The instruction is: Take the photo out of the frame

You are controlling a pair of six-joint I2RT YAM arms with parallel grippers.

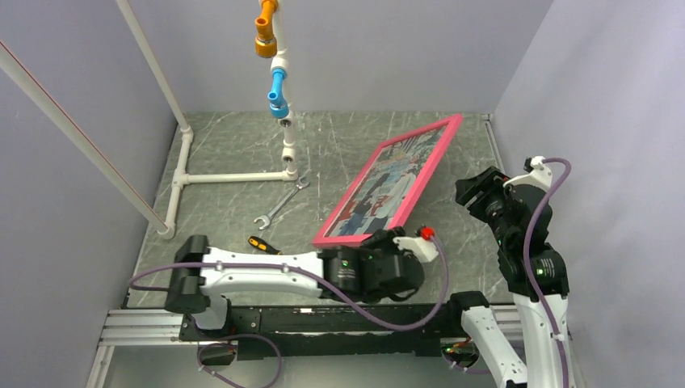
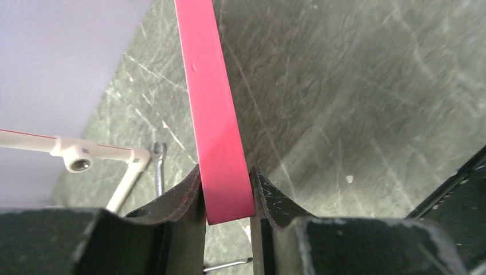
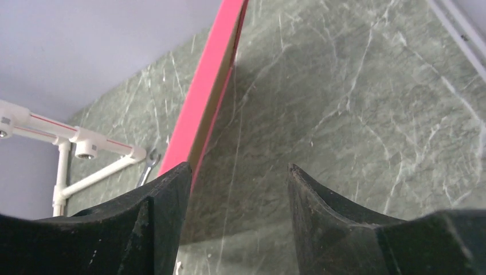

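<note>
The frame [image 1: 431, 172] is held tilted up over the grey-green table [image 1: 234, 145], with the photo [image 1: 392, 182] seen inside it. Its near corner is pinched by the left gripper [image 2: 228, 192]. The right gripper [image 3: 238, 183] is held just beside it, jaws spread.

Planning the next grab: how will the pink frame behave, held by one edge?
Probably stiff: the frame looks straight though the left gripper clamps only its near end. Likely to swing or tip, tilted in that one grip; the open right gripper isn't gripping it.
</note>
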